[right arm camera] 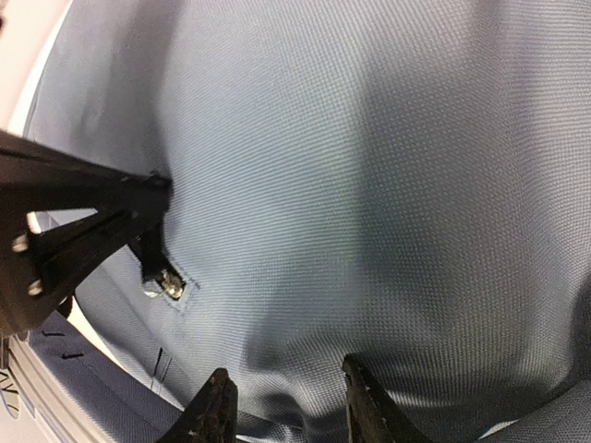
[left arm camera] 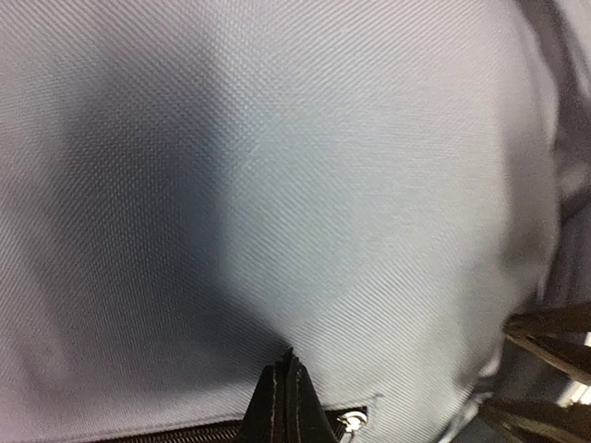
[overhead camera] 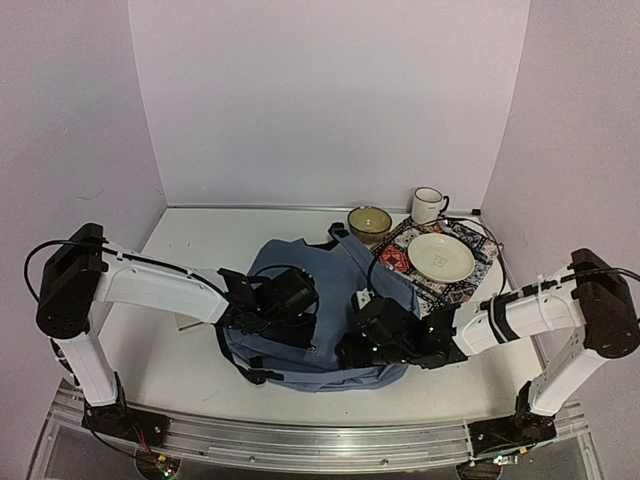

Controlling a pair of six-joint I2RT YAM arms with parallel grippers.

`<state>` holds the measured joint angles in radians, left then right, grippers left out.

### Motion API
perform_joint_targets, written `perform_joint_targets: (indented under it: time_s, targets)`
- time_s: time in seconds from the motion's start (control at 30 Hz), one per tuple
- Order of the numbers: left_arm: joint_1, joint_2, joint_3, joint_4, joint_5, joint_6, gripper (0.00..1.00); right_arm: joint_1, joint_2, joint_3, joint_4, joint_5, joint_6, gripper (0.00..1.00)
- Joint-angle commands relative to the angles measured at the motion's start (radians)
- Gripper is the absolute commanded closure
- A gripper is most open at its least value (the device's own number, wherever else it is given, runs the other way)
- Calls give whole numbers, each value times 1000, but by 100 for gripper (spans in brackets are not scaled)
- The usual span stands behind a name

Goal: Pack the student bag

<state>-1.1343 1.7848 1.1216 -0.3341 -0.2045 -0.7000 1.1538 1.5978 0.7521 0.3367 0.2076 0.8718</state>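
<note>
The slate-blue student bag (overhead camera: pixel 325 290) lies flat mid-table and fills both wrist views (left arm camera: pixel 305 185) (right arm camera: pixel 369 166). My left gripper (overhead camera: pixel 300 332) rests on the bag's front; its jaws are shut (left arm camera: pixel 288 392) on the black zip pull, whose metal slider (left arm camera: pixel 351 422) sits at the end of the zip (left arm camera: pixel 157 434). In the right wrist view the same slider (right arm camera: pixel 163 284) hangs below the left fingertips (right arm camera: pixel 148 198). My right gripper (overhead camera: pixel 350 350) is open (right arm camera: pixel 288 406), its fingers (right arm camera: pixel 212 411) pressing on the fabric near the bag's front edge, holding nothing.
At the back right a patterned cloth (overhead camera: pixel 400 262) carries a cream plate (overhead camera: pixel 441 257). A tan bowl (overhead camera: pixel 369 224) and a white mug (overhead camera: pixel 428 205) stand behind it. The bag's black straps (overhead camera: pixel 338 234) lie mostly along its front left edge.
</note>
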Motion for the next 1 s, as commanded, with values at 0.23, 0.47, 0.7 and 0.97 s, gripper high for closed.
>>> perform_joint_targets:
  time_s: [0.23,0.47,0.7,0.97]
  targets:
    - [42,-218,-162,45,-104,-157,100,3,-14,-52,-48,85,92,56]
    - [77,-327,-278,-17,-215,-194,100,-17,-20,-78,-58,96,123,54]
    - [123,-442,-351,-157,-349,-235,100,-52,-64,-111,-69,108,128,53]
    - [160,-465,-426,-166,-346,-291,100,-62,-70,-93,-74,99,83,50]
